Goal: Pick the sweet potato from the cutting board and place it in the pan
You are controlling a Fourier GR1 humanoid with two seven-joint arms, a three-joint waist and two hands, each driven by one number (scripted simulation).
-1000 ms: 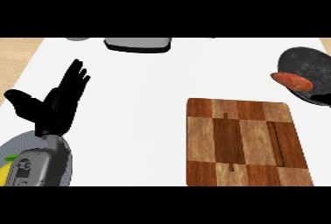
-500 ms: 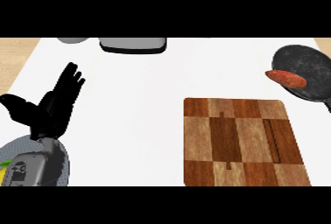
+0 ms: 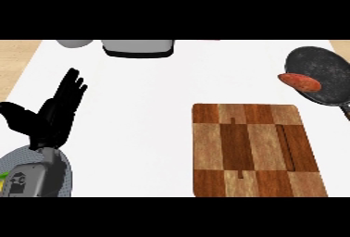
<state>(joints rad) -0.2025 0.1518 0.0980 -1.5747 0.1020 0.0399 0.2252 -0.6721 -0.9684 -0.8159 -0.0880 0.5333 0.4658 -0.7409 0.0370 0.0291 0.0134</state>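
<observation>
The reddish-orange sweet potato (image 3: 299, 82) lies on the left rim of the black pan (image 3: 325, 74) at the upper right of the head view. The checkered wooden cutting board (image 3: 253, 149) sits right of centre with nothing on it. My left hand (image 3: 51, 115) rests at the left edge, fingers straight and pointing up, holding nothing. My right hand does not show in the view.
A grey and black appliance (image 3: 138, 47) stands at the back of the white counter (image 3: 137, 102), with a grey rounded object (image 3: 74, 43) to its left. The pan's handle (image 3: 344, 110) runs off toward the right edge.
The whole view has shifted: the pan, sweet potato and board now sit slightly further left. My left hand stays open at the left edge.
</observation>
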